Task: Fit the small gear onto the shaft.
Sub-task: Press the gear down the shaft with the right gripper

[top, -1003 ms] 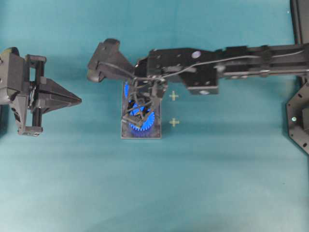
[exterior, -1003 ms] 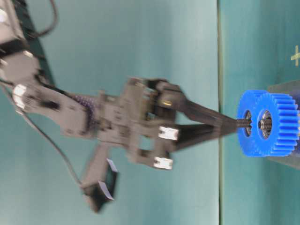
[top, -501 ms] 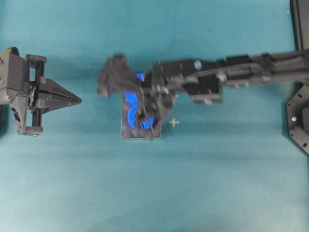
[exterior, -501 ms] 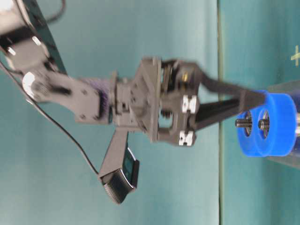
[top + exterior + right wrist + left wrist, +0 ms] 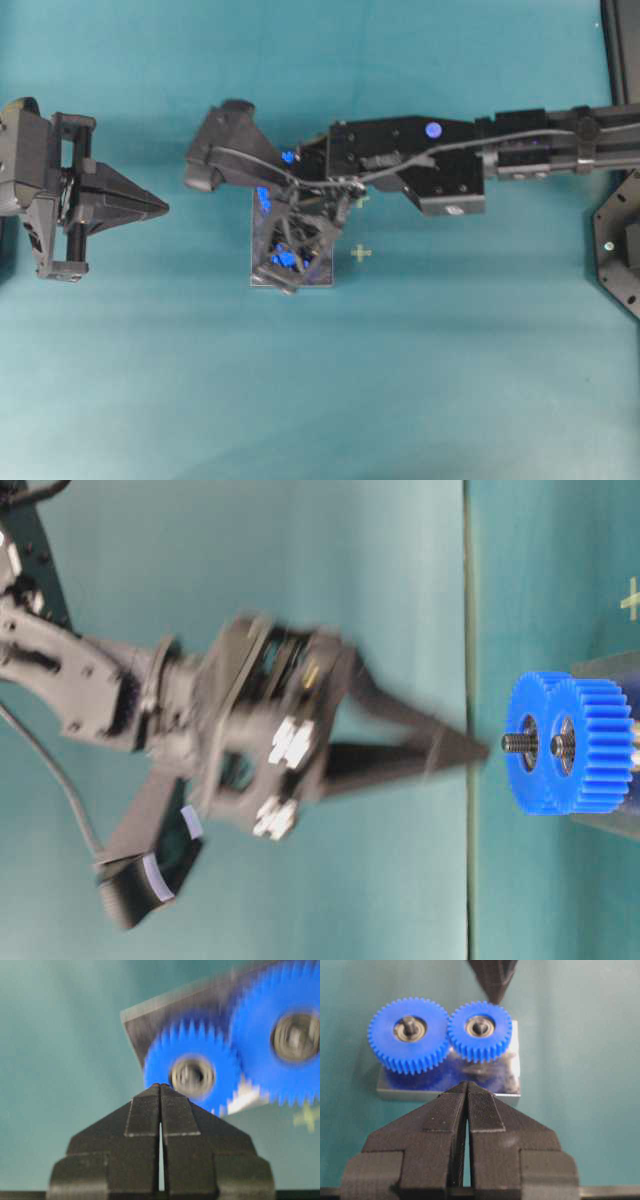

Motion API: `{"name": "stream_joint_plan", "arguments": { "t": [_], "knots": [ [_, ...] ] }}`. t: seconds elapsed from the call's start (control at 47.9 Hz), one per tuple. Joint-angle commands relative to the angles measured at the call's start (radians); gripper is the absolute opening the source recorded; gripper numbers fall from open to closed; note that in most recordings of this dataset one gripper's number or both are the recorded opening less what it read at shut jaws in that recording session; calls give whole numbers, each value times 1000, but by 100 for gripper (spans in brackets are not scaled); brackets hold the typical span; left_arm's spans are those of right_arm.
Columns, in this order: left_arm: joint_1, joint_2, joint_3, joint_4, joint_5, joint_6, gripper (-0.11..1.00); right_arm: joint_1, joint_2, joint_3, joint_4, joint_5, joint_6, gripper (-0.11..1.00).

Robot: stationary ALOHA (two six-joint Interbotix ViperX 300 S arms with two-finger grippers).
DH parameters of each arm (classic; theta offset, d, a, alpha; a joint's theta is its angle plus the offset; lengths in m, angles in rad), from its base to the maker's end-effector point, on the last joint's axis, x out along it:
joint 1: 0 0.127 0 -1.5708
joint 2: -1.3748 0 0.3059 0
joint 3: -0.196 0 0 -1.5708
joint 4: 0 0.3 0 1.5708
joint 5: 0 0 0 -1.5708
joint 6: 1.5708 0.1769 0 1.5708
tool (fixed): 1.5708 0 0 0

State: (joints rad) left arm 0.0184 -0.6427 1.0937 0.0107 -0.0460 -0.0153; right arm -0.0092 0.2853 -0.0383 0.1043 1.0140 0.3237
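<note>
Both gears at the plate's edge (overhanging).

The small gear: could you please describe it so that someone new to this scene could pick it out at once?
On the teal table lies a grey metal plate carrying two bright blue toothed gears side by side. The small gear is the right one in the left wrist view, nearest the closed right gripper; the larger gear beside it is clearly wider.

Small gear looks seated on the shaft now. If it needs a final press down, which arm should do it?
Probably right. The right gripper, shut and empty, hovers directly above the small gear, while the left gripper sits off to the side.
</note>
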Motion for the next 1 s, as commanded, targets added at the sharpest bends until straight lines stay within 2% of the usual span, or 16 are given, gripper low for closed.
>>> {"name": "stream_joint_plan", "arguments": {
  "t": [0.0, 0.188, 0.376, 0.46, 0.731, 0.877, 0.982],
  "knots": [
    [2, -2, -12, 3, -9, 0, 0, -6, 8, -31, 2, -9, -23, -1],
    [2, -5, -11, 2, -9, 0, 0, -3, 66, -51, 17, 25, -31, 11],
    [3, -5, -9, 3, -9, 0, 0, 0, 95, -41, 17, 40, -31, 49],
    [2, -5, -9, 3, -9, 0, 0, 9, 106, -41, 17, 43, -29, 60],
    [2, -5, -9, 3, -9, 0, 0, 8, 103, -49, 0, 51, -26, 61],
    [2, -5, -9, 3, -9, 0, 0, 0, 75, -84, -5, 103, -26, 61],
    [2, -6, -9, 3, -9, 0, 0, -5, 48, -115, -38, 156, -25, 61]
  ]
}}
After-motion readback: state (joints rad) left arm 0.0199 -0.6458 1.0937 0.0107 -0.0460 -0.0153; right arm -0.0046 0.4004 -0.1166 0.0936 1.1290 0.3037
